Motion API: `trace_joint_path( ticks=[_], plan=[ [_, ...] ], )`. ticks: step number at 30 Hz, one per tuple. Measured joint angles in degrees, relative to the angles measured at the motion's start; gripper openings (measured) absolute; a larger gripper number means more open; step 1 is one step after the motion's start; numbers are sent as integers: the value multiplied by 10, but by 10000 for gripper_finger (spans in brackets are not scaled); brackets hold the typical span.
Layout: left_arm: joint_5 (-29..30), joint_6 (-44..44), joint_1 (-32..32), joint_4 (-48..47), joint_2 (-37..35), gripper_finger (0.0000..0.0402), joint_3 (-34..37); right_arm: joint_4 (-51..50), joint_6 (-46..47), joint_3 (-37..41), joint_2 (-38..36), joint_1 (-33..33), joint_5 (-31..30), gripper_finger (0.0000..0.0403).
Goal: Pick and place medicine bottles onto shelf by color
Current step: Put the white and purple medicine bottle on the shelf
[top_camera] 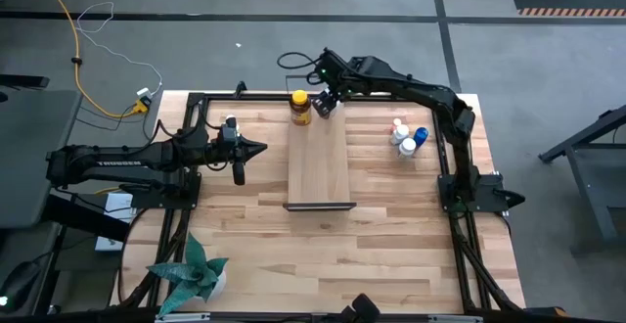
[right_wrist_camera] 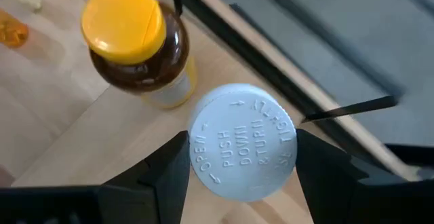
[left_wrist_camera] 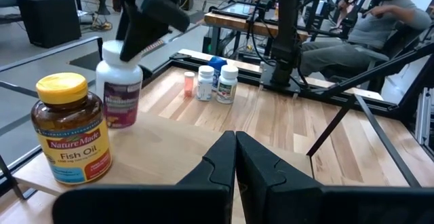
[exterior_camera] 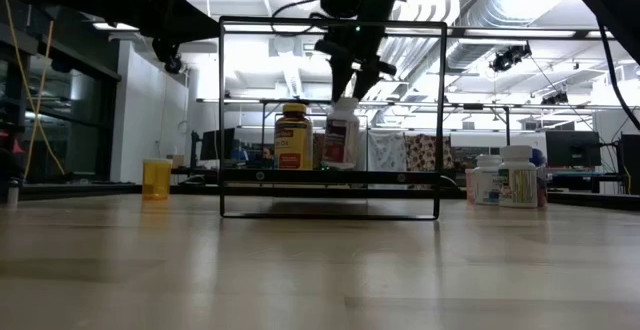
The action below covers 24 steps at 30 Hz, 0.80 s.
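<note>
The shelf lies mid-table, its length running near to far. An amber bottle with a yellow cap stands on the shelf's far end. Beside it is a white bottle with a purple label, its base at the shelf board and leaning slightly. My right gripper is shut on its cap. Two white bottles, a blue one and a small reddish one stand on the table right of the shelf. My left gripper hovers shut left of the shelf. My right gripper pinches the white bottle's cap between its two fingers, one on each side of the cap's rim. It comes from above, pointing down. The bottle hangs nearly upright below the fingers, slightly tilted, its base at the shelf board.
A small orange bottle stands on the table toward the left. A potted plant sits at the near left corner. The black frame of the shelf's end rises in front of the bottles in the low view. A person sits beyond the table.
</note>
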<state>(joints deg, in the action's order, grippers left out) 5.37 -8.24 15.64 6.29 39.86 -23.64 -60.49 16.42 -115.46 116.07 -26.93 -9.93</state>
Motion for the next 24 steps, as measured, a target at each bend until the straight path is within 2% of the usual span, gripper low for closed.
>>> trace_joint_path(
  ticks=[6,13,24],
  plan=[
    [0,-1,0,0,0,0,0,16,-2,0,21,-5,25,211],
    [0,-1,0,3,0,0,0,18,-9,0,22,-5,16,212],
    [0,-1,0,4,0,1,0,31,-16,1,16,-5,15,270]
  ],
)
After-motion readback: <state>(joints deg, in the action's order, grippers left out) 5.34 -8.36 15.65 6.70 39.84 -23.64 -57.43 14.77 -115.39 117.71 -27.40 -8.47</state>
